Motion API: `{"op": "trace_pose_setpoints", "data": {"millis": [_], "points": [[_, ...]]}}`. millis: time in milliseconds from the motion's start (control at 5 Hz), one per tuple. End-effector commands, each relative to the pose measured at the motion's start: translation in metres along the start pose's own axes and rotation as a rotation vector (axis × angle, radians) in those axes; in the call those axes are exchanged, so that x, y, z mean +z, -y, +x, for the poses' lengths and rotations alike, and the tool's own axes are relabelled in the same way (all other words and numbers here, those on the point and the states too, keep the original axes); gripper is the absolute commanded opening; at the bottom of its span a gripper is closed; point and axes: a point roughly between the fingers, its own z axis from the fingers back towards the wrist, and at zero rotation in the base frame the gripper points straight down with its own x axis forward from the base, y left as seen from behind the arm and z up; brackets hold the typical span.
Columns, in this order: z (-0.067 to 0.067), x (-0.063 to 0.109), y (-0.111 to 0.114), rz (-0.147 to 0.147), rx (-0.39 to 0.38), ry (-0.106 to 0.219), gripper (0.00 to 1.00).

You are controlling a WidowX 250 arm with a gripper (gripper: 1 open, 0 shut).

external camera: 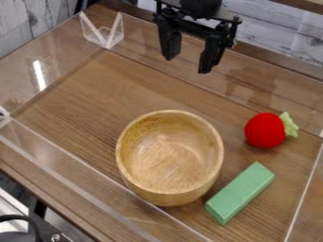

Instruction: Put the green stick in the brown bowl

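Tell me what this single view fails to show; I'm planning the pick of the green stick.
- Arm above the gripper: cut off by the top edge.
- Green stick: its underside and far long side are hidden by its own body.
- Brown bowl: outer wall facing away is hidden behind its rim.
- Red toy: back side unseen.

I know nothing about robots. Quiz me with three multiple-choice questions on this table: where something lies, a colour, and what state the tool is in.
1. Where is the green stick?
A. inside the brown bowl
B. on the table beside the brown bowl
C. in the tool

2. What colour is the round toy?
A. red
B. blue
C. yellow

3. How is the tool?
A. shut on the stick
B. open and empty
C. shut on the toy

Answers: 1 B, the stick lies flat by the brown bowl, whose inside is bare. 2 A, its body is red with a green top. 3 B, its fingers hang apart above the table, holding nothing.
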Motion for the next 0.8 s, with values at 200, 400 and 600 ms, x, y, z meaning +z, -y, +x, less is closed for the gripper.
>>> {"op": "trace_pose_setpoints", "data": {"millis": [200, 400, 600], "points": [[-0.006, 0.0, 0.002, -0.018, 0.05, -0.061, 1.0], [-0.008, -0.01, 0.015, -0.027, 0.085, -0.091, 1.0], [-0.019, -0.017, 0.052, -0.038, 0.03, -0.109, 1.0]]}}
